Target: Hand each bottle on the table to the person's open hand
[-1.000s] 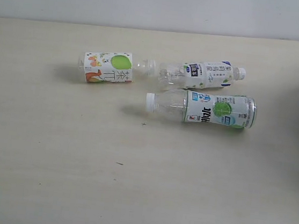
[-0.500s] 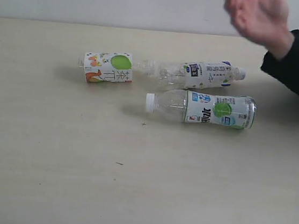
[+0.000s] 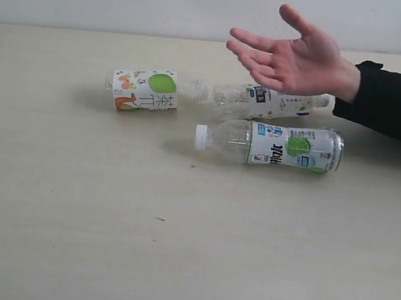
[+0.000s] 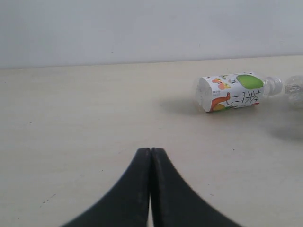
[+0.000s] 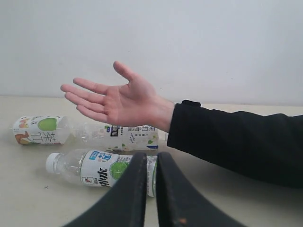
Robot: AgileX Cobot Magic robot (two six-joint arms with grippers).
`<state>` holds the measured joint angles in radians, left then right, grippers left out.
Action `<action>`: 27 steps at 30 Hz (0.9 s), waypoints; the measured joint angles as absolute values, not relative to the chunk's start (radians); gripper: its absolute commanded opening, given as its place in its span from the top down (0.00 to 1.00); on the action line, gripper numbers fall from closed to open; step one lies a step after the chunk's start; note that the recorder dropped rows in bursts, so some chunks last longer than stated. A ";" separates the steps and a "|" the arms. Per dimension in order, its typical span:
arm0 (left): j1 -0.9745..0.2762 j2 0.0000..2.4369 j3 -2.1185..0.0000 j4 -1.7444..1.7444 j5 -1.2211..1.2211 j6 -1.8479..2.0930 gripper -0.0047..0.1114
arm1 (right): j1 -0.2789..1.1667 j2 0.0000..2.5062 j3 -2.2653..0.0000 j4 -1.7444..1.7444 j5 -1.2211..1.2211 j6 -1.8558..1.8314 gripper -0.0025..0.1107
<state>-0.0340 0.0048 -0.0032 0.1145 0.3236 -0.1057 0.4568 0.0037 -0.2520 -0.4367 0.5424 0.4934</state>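
Pale worktop (image 3: 67,236), white wall behind: three bottles lie flat, none picked up yet: orange-labelled bottle (image 3: 146,90), slim bottle (image 3: 235,100), white-capped bottle (image 3: 273,144). All look empty. The open hand (image 3: 298,60) hovers over the slim one. My left pincer (image 4: 151,156) and right pincer (image 5: 151,161) are clenched on nothing

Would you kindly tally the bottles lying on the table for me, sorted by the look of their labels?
Label with a big green spot: 2, the far left bottle and the near bottle
Slim, white-and-blue label: 1, the slim bottle
Total: 3 bottles on the table
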 measured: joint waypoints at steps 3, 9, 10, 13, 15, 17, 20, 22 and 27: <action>-0.034 0.005 -0.003 0.115 0.324 -0.106 0.94 | 0.457 0.004 -0.252 -0.437 0.542 0.493 0.89; -0.034 0.005 -0.003 0.115 0.324 -0.106 0.94 | 0.457 0.004 -0.252 -0.437 0.541 0.493 0.89; -0.034 0.005 -0.003 0.115 0.324 -0.106 0.94 | 0.457 0.004 -0.252 -0.437 0.541 0.493 0.89; -0.034 0.005 -0.003 0.115 0.324 -0.106 0.94 | 0.457 0.004 -0.252 -0.437 0.545 0.493 0.89; -0.034 0.005 -0.003 0.115 0.324 -0.106 0.94 | 0.457 0.004 -0.252 -0.437 0.556 0.493 0.89; -0.034 0.005 -0.003 0.115 0.324 -0.106 0.94 | 0.457 0.004 -0.252 -0.437 0.559 0.493 0.89; -0.034 0.005 -0.003 0.115 0.324 -0.106 0.94 | 0.457 0.004 -0.252 -0.437 0.555 0.493 0.89; -0.034 0.005 -0.003 0.115 0.324 -0.106 0.94 | 0.457 0.004 -0.252 -0.448 0.522 0.493 0.89; -0.034 0.005 -0.003 0.115 0.324 -0.106 0.94 | 0.457 0.004 -0.252 -0.552 0.274 0.493 0.89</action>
<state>-0.0340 0.0048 -0.0032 0.1145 0.3236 -0.1057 0.4568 0.0037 -0.2520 -0.5521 0.2736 0.4934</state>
